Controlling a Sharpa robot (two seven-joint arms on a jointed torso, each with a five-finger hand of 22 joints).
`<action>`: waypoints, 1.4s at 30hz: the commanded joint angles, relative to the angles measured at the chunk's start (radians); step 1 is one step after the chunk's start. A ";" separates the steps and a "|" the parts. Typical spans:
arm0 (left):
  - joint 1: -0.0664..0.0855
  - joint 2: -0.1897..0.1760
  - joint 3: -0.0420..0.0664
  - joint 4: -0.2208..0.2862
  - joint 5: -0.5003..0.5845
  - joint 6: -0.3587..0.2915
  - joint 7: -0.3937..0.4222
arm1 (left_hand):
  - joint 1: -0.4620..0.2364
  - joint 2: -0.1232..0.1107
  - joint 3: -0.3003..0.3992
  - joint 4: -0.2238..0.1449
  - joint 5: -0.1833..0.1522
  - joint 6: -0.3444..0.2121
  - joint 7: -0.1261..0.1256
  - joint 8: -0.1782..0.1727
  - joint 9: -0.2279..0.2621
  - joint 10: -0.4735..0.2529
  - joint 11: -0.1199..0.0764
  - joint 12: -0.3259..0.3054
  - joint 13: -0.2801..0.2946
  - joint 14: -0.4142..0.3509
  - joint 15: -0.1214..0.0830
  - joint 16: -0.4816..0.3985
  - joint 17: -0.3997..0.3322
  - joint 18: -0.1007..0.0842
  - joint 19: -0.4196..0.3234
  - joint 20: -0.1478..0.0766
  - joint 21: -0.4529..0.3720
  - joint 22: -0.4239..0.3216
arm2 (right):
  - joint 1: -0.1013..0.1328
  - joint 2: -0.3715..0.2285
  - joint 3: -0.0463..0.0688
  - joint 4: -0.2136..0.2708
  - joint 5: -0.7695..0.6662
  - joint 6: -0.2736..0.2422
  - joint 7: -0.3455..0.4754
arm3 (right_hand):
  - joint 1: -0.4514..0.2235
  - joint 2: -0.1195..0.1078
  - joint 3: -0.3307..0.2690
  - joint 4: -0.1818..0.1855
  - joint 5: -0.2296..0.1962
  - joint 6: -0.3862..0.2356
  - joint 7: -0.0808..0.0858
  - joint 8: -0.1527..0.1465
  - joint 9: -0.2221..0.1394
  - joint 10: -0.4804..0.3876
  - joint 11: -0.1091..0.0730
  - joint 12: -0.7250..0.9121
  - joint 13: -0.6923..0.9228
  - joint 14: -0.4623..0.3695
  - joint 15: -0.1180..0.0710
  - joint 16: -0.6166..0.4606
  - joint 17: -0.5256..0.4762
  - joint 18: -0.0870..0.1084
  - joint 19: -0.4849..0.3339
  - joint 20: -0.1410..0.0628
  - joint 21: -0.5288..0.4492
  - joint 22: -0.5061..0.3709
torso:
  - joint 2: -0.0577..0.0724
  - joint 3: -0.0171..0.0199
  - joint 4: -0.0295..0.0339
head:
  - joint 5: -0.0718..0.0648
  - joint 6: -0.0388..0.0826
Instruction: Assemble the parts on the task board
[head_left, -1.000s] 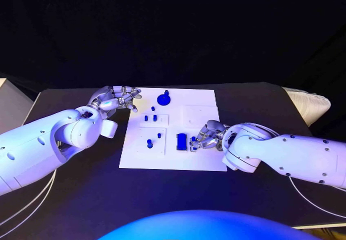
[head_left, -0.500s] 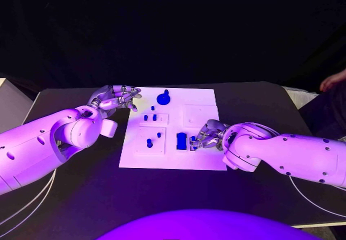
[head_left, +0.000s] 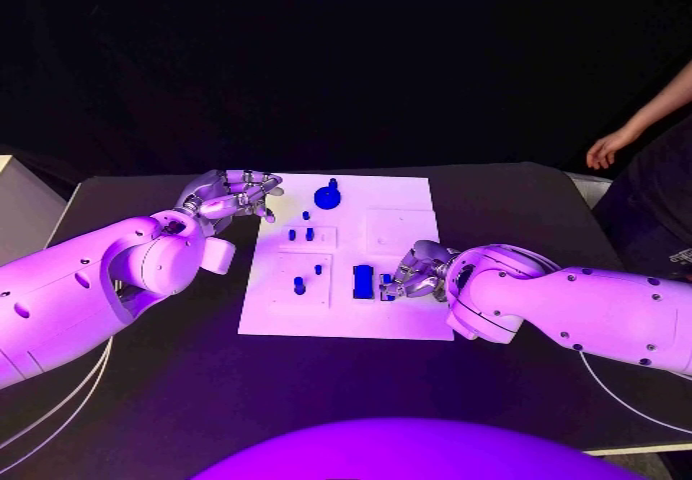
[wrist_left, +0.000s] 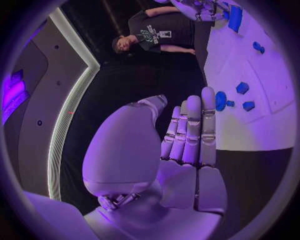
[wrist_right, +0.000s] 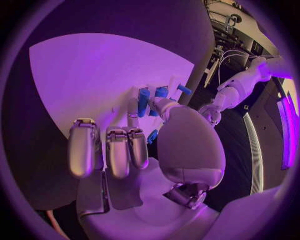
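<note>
The left robot hand (head_left: 231, 196) hovers over the bench (head_left: 159, 360) just left of the task board (head_left: 392, 215), fingers curled, grasping nothing; blue parts (head_left: 300, 286) stand on the board; the right robot hand (head_left: 415, 272) pinches a small blue part (head_left: 385, 281) at the board's right side.

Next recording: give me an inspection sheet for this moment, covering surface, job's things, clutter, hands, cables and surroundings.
Surface: black table, with the white task board at its middle.
Job's things: small blue parts stand on the board; a larger round blue part sits near its far edge, a blue block near the right hand.
Clutter: nothing seen.
Hands: left hand at the board's far left corner, fingers curled, holds nothing; right hand is over the board's right side with fingertips at a small blue part; grip cannot be told.
Cables: thin white cables trail under the left arm.
Surroundings: a person's hand beyond the table's far right, touching nothing.
</note>
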 joint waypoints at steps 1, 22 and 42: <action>-0.001 0.001 0.001 0.002 -0.001 0.015 0.005 | 0.000 0.009 -0.006 0.002 0.002 -0.009 0.016 0.006 -0.001 -0.004 0.000 0.005 0.000 -0.004 0.003 -0.007 0.002 0.015 0.005 0.004 -0.006 -0.002 | -0.001 0.000 0.000 0.002 -0.002 0.026 0.002 | -0.010 -0.002 -0.004 -0.001 0.000 0.007 0.003 -0.002 0.000 0.104 -0.008 0.005 0.264 0.106 -0.003 0.004 0.263 -0.007 0.064 0.001 0.001 0.134 | 0.000 -0.0006 0.0003 | 0.000 -0.001; -0.001 0.000 0.001 0.002 -0.001 0.016 0.003 | -0.004 0.011 -0.006 0.002 0.002 -0.010 0.016 0.008 -0.001 -0.006 0.001 0.007 0.000 -0.004 0.003 -0.007 0.002 0.015 0.006 0.004 -0.008 -0.003 | -0.002 0.012 0.000 -0.025 0.020 -0.041 0.028 | -0.037 0.043 -0.201 0.004 -0.166 -0.003 0.006 -0.016 -0.012 0.101 -0.004 -0.003 0.259 0.104 0.000 0.000 0.254 -0.003 0.060 0.003 -0.021 0.126 | 0.001 0.0002 0.0003 | 0.003 -0.001; -0.002 0.001 0.001 0.000 -0.001 0.016 0.005 | -0.006 0.013 -0.005 0.003 0.003 -0.011 0.016 0.009 -0.002 -0.007 0.001 0.008 0.000 -0.004 0.003 -0.007 0.002 0.015 0.006 0.004 -0.009 -0.004 | -0.003 -0.031 0.000 -0.017 0.024 -0.070 0.092 | 0.075 0.062 -0.194 -0.007 -0.148 -0.007 0.007 -0.024 -0.020 0.096 -0.004 -0.012 0.254 0.104 0.000 -0.001 0.253 -0.003 0.061 0.003 -0.025 0.128 | -0.002 0.0008 -0.0017 | 0.004 0.007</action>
